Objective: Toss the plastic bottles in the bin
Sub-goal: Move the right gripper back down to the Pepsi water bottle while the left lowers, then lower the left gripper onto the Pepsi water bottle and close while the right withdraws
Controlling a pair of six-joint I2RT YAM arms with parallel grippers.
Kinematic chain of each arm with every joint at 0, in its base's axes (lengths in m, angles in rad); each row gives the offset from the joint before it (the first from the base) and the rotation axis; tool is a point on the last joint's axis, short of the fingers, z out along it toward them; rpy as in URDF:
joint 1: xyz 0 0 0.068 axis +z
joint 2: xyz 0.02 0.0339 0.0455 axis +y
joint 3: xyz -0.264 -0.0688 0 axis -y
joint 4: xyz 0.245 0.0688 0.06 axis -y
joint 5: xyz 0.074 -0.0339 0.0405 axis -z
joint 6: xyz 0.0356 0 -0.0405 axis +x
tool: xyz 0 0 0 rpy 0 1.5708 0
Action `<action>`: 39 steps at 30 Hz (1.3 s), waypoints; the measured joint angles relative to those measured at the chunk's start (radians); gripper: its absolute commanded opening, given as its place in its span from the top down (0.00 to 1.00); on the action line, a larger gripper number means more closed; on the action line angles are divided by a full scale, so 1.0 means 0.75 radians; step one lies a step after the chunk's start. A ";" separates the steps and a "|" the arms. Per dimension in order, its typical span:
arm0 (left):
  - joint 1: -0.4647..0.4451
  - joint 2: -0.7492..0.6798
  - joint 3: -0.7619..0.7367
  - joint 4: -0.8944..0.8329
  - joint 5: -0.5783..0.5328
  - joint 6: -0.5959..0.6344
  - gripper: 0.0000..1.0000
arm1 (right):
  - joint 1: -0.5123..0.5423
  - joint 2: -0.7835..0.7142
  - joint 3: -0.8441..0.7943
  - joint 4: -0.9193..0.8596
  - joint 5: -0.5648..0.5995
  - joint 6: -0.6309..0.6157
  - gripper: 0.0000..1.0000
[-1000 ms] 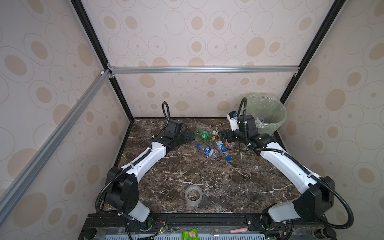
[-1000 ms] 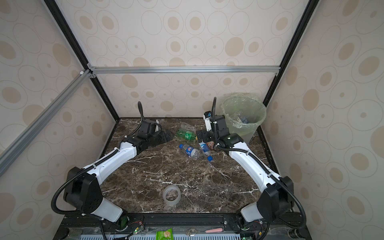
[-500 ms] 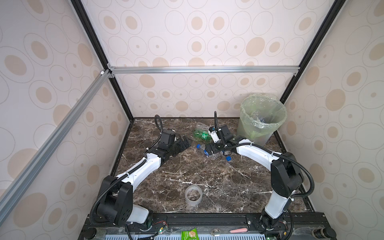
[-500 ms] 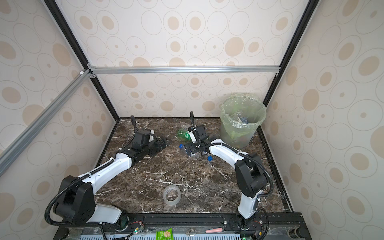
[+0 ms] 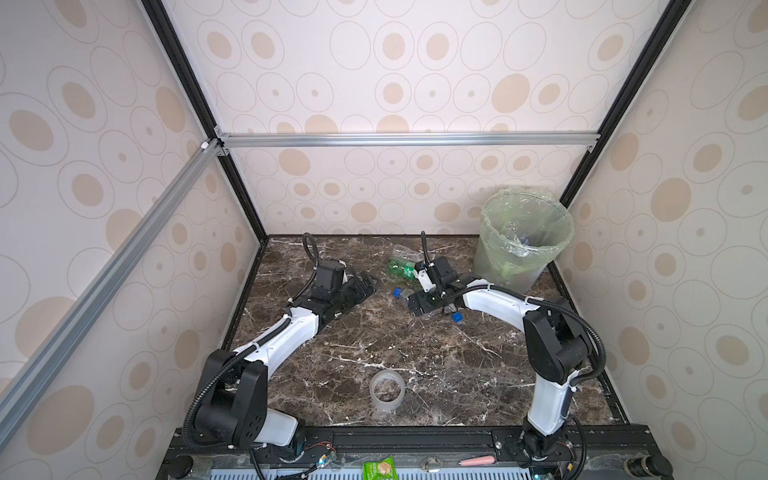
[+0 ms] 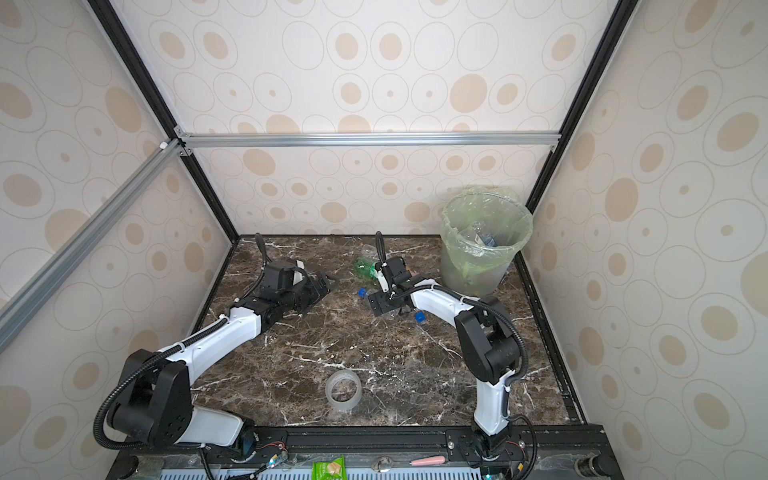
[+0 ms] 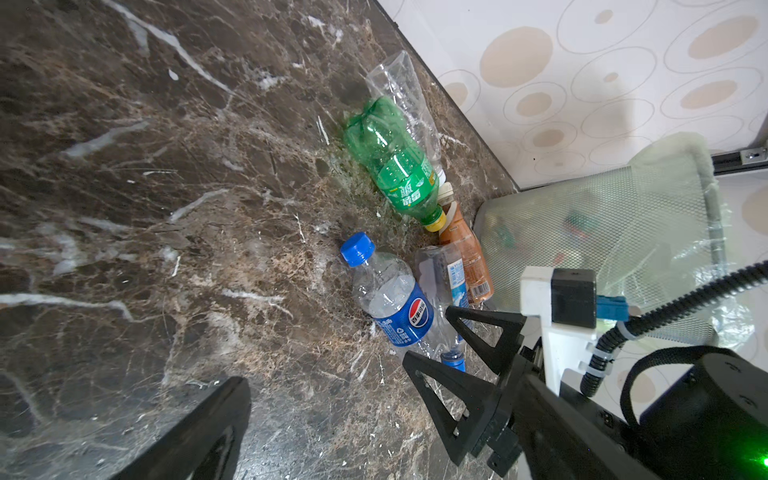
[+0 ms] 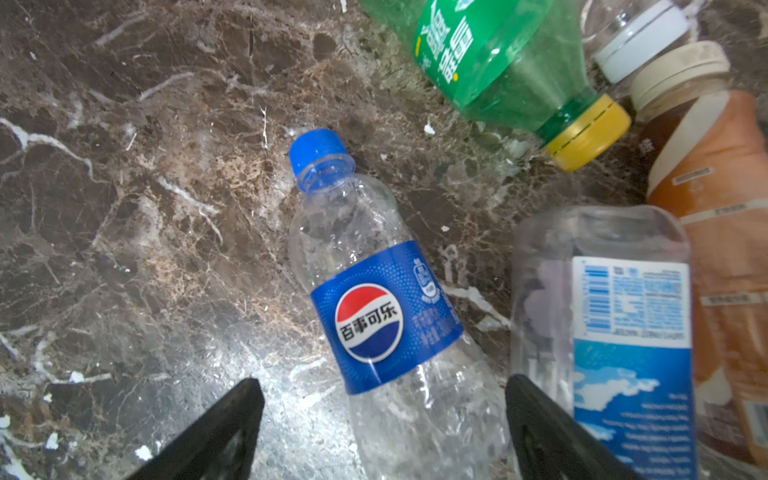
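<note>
The Pepsi bottle [image 8: 374, 311], clear with a blue cap and blue label, lies on its side on the marble tabletop [image 5: 415, 361], near the back and just left of the bin [image 5: 523, 249]. The right end effector [image 8: 382, 380] is low over its base end, fingers apart on either side of the body, not clamped on it. Just beside it lies a clear bottle with a blue-and-white label [image 8: 602, 311], pointing the opposite way, and against that a brown bottle [image 8: 715, 187] with a cream cap. Beyond these, toward the back wall, lie a green bottle [image 7: 395, 162] with a yellow cap and a crushed clear bottle [image 7: 399, 83]. The bin stands in the back right corner, lined with a pale green bag, and a clear bottle shows inside it. The left end effector [image 5: 365, 284] hangs low to the left of the bottles, fingers apart and empty. A tape roll [image 5: 387, 390] sits well apart near the front edge.
</note>
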 measured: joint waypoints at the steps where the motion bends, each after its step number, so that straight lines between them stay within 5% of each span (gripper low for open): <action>1: 0.002 0.000 -0.006 0.001 0.003 -0.001 0.01 | 0.006 0.005 0.001 0.000 -0.001 0.002 0.12; 13: 0.037 0.000 -0.015 0.004 0.014 0.000 0.01 | 0.120 0.069 0.081 -0.012 -0.056 0.035 0.15; 19: 0.040 0.084 0.019 -0.019 0.053 0.048 0.01 | 0.116 0.031 0.081 -0.049 -0.031 0.038 0.08; 23: 0.014 0.229 0.182 -0.150 0.030 0.171 0.01 | 0.100 -0.087 0.066 -0.081 0.005 0.035 0.00; 30: -0.099 0.397 0.508 -0.336 -0.075 0.390 0.01 | 0.003 -0.385 0.005 -0.126 0.068 0.074 0.00; 39: -0.282 0.605 0.685 -0.495 -0.170 0.553 0.01 | -0.112 -0.693 -0.113 -0.172 0.151 0.136 0.00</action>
